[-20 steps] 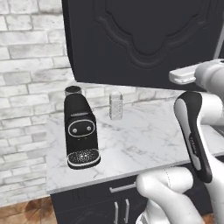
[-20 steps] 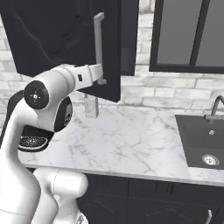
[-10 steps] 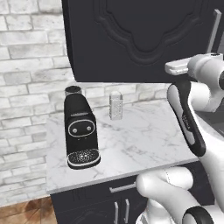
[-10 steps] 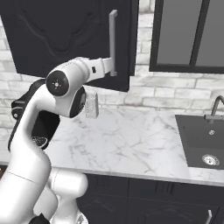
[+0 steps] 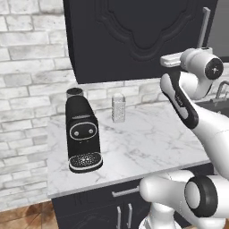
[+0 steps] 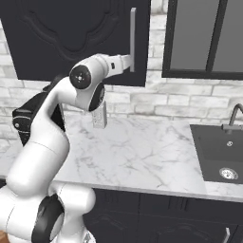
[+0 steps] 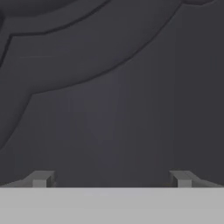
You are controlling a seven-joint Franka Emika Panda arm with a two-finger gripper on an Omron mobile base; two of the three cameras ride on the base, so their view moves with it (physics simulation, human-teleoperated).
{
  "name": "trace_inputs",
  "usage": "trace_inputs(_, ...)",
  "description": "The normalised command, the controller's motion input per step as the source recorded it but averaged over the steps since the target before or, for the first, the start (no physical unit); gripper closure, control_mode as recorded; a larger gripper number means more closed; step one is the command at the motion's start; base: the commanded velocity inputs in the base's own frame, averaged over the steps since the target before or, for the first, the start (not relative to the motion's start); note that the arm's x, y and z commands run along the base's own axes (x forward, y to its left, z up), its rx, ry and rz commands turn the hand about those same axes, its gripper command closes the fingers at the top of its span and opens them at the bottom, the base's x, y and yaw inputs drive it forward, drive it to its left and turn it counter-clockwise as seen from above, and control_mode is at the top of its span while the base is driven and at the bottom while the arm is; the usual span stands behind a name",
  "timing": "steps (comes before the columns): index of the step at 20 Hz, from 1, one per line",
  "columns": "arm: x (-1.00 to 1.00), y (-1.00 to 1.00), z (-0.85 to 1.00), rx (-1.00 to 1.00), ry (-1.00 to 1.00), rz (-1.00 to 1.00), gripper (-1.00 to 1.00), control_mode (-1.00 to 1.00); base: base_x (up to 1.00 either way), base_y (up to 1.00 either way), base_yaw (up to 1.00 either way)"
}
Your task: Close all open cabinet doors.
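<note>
The gripper [image 7: 112, 178] is pressed up close against the face of the black cabinet door [image 7: 131, 109], its two fingertips [image 7: 41, 178] standing wide apart with nothing between them, so the jaws are open and hold nothing. In the hand view the curved moulding [image 7: 87, 61] of the door sweeps across the upper part, with flat dark panel below it. In the right base view the arm reaches up and right from its base, and the gripper [image 6: 127, 62] meets the door [image 6: 76, 38] near its lower right corner, just beside the long silver handle [image 6: 133, 40]. The door hangs on the wall above the marble counter [image 6: 142, 156], left of a dark-framed window [image 6: 204, 38]. In the left base view the same door [image 5: 134, 36] spans the top of the picture, and the handle [image 5: 204, 27] rises behind the arm's wrist. Whether the door sits fully flush with its cabinet cannot be told. On the counter [image 5: 147, 143] stand a black coffee machine [image 5: 82, 132] and, near the brick wall, a small box grater. A dark sink [image 6: 220, 156] with a tap [image 6: 233, 116] lies at the right end.
</note>
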Motion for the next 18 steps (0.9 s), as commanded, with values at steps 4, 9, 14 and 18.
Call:
trace_inputs(4, 0.88, 0.0, 0.0, 0.0, 0.01, 0.0, -1.0, -1.0, 0.0, 0.0, 0.0)
trace_inputs(9, 0.71, 0.0, 0.0, 0.0, 0.03, 0.0, -1.0, -1.0, 0.0, 0.0, 0.0)
trace_inputs(14, 0.31, 0.0, 0.0, 0.0, 0.0, 0.0, -1.0, -1.0, 0.0, 0.0, 0.0)
trace_inputs(18, -0.63, 0.17, -0.29, 0.0, -0.01, -0.03, -1.0, -1.0, 0.0, 0.0, 0.0)
